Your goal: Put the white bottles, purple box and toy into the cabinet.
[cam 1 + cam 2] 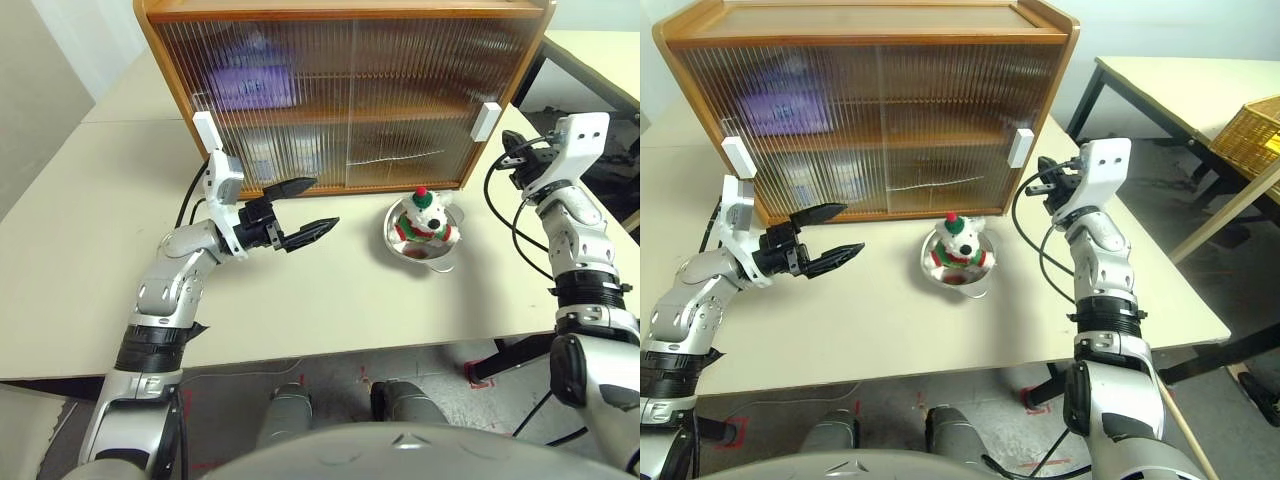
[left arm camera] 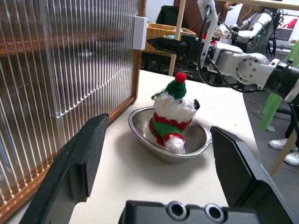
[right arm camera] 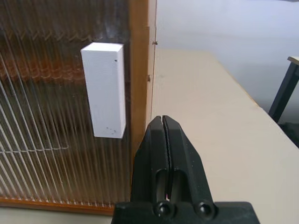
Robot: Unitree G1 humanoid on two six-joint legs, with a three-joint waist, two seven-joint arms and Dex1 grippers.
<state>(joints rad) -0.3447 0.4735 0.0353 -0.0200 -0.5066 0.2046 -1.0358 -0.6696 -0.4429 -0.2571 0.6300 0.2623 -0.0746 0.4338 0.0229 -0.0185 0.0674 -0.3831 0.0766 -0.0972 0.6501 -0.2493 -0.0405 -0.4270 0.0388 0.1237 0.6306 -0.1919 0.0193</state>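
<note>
Cream table (image 1: 90, 220): toy (image 1: 424, 221) upright in steel bowl (image 1: 400, 243)

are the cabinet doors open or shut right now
Shut. Both ribbed sliding doors of the cabinet span its whole front, with a white handle at each outer edge. The toy sits outside in the steel bowl.

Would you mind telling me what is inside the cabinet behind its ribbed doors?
Through the cabinet's ribbed doors, the purple box shows as a blur on the upper shelf, with a pale shape below it. The ribbing hides what that shape is, and any further contents.
</note>
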